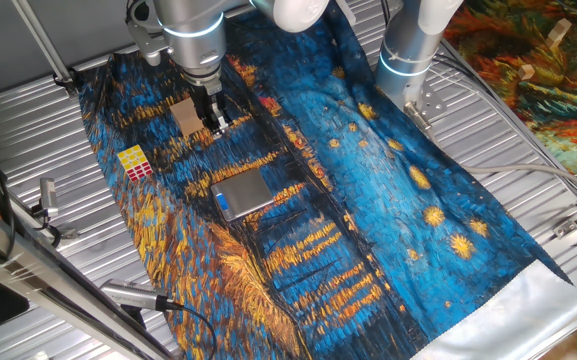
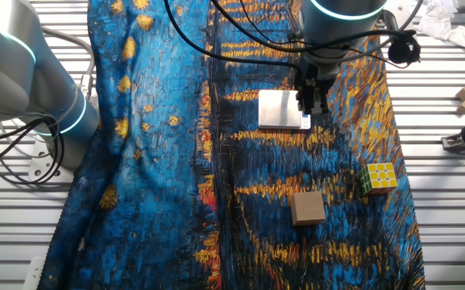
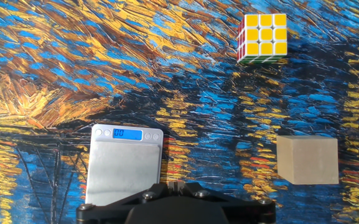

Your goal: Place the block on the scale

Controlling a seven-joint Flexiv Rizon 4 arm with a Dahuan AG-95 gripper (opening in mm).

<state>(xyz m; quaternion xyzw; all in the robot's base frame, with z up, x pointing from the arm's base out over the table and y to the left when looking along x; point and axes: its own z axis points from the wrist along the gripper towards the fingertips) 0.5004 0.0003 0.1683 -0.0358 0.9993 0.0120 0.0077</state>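
Observation:
The block, a puzzle cube (image 1: 135, 163) with yellow, red and white stickers, sits on the painted cloth left of the scale (image 1: 243, 193). The scale is flat and silver with a blue display, and its plate is bare. My gripper (image 1: 213, 118) hangs above the cloth between the scale and a tan wooden block, its jaws together and holding nothing. In the other fixed view the gripper (image 2: 311, 105) is over the right edge of the scale (image 2: 280, 109), far from the cube (image 2: 379, 178). The hand view shows the cube (image 3: 263, 38) at top right, the scale (image 3: 125, 165) at bottom left and the gripper (image 3: 175, 186) at the bottom edge.
A plain tan wooden block (image 1: 183, 115) stands just left of the gripper; it also shows in the other fixed view (image 2: 307, 208) and the hand view (image 3: 307, 160). A second arm's base (image 1: 408, 60) stands at the cloth's far edge. Ribbed metal table (image 1: 28, 130) surrounds the cloth.

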